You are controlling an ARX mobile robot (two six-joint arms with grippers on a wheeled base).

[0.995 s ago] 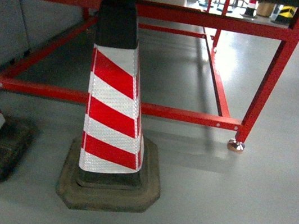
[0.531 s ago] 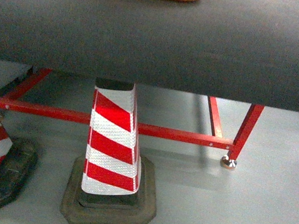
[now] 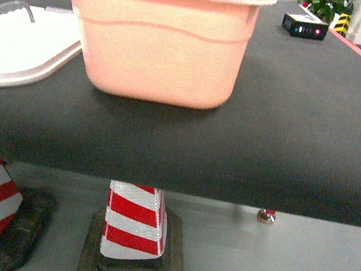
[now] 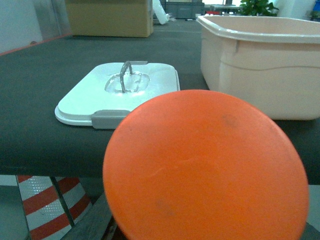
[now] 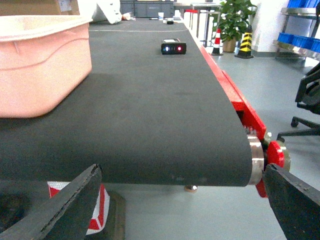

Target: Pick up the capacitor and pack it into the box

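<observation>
Our right fingers [image 5: 185, 200] stand wide apart and empty, low before the table [image 5: 150, 110] edge. Our left fingers we cannot see: an orange disc [image 4: 205, 170] fills that view. The box [image 3: 159, 32] sits open on the table, its lid [image 3: 16, 44] beside it. That disc is most likely the capacitor, in our left grip; we judge packing it into the box comes next.

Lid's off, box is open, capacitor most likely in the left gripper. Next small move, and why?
Probably lift the left gripper a little to bring the capacitor over the box. The box stands open on the table with the lid flat beside it, the orange disc in the left gripper is most likely the capacitor, and cones fill the head view's bottom. The right gripper is open and empty; the disc blocks the left wrist view.
</observation>
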